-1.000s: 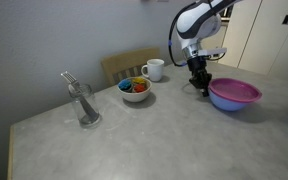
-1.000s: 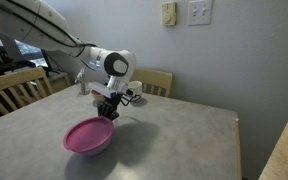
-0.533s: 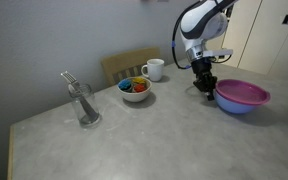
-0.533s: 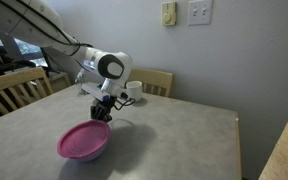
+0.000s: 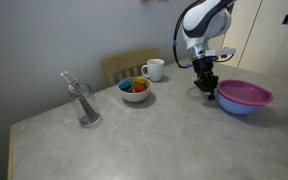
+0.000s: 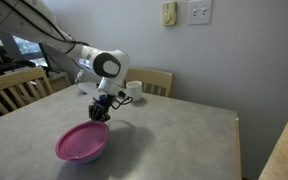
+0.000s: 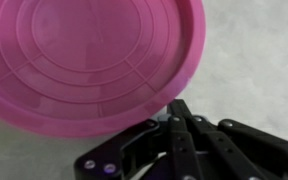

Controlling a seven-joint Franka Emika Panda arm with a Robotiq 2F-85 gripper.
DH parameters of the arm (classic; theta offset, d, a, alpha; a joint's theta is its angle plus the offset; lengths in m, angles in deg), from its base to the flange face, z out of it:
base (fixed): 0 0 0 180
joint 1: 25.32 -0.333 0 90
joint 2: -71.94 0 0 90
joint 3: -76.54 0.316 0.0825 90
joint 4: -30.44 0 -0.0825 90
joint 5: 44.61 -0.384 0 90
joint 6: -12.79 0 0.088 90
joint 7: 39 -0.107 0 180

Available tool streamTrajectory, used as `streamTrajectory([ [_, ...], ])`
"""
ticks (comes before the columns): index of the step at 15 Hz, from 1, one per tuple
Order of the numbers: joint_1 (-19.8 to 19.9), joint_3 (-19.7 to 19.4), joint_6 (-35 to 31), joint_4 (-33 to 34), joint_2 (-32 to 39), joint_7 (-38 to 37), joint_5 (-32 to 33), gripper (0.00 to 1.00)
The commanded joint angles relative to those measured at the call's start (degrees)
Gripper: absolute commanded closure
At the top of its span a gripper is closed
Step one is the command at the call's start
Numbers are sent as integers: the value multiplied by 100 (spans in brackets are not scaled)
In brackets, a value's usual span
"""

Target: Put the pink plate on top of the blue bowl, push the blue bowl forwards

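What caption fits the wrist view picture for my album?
Shut tool beside the pink plate, over a grey table.

Plate [image 5: 245,93] atop bowl [image 5: 242,107], claw [image 5: 211,94] beside.

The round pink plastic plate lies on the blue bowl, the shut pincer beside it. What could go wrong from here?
1. The round pink plastic plate overhangs the round blue plastic bowl, and the shut pincer sits at its rim: a push may slide the plate off.
2. The bowl seems well in from the edge of the grey table; pushing it too far could drop it.
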Motion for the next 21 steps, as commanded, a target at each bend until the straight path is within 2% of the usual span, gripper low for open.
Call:
streamTrajectory([
  [1,-190,-175,-94,-187,-380,40,160,72],
  [11,-624,-87,-144,-338,-1382,154,601,3],
  [13,-715,-74,-202,-412,-1577,82,580,0],
  [21,-925,-14,-104,-486,-1941,68,511,0],
])
